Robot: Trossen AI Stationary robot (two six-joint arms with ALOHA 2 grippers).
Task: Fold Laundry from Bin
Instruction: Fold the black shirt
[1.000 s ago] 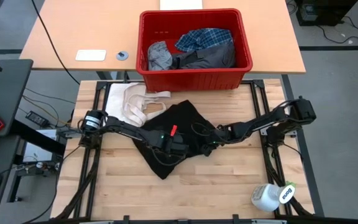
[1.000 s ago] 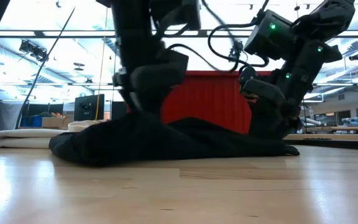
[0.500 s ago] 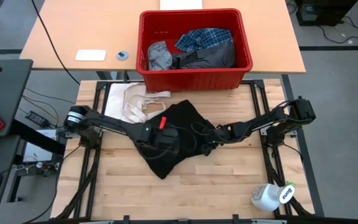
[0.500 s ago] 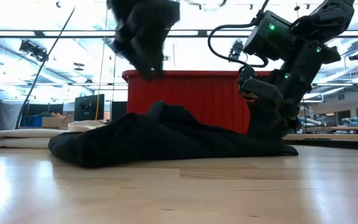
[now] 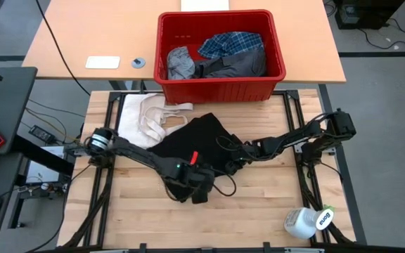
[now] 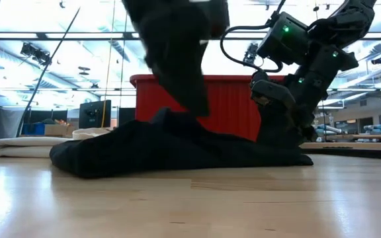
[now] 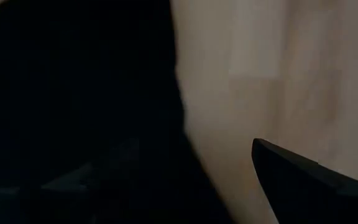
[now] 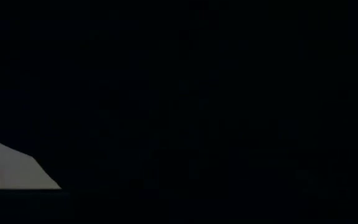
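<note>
A large black garment (image 5: 192, 140) lies crumpled on the slatted table, with a hump (image 6: 170, 118) in its middle. My left gripper (image 5: 201, 191) hangs open over the garment's near edge; in its wrist view, black cloth (image 7: 73, 93) is on one side and bare wood on the other. My right gripper (image 5: 234, 164) is down at the garment's right end (image 6: 290, 155), dark against the cloth. The red bin (image 5: 223, 90) stands beyond the table's far edge. It holds a plaid shirt (image 5: 230, 43) and grey garments (image 5: 181, 63).
A cream-white cloth with strap loops (image 5: 150, 116) lies at the far left, its edge beside the black garment. A white bottle (image 5: 308, 222) lies at the near right corner. A white card (image 5: 103, 62) and a small disc (image 5: 138, 62) sit on the farther tabletop.
My left gripper has come up off the middle of the black garment and swung toward the table's near edge, rolling as it went. Where it stood, the cloth now rises as a small hump. The rest of the garment lies as before.
</note>
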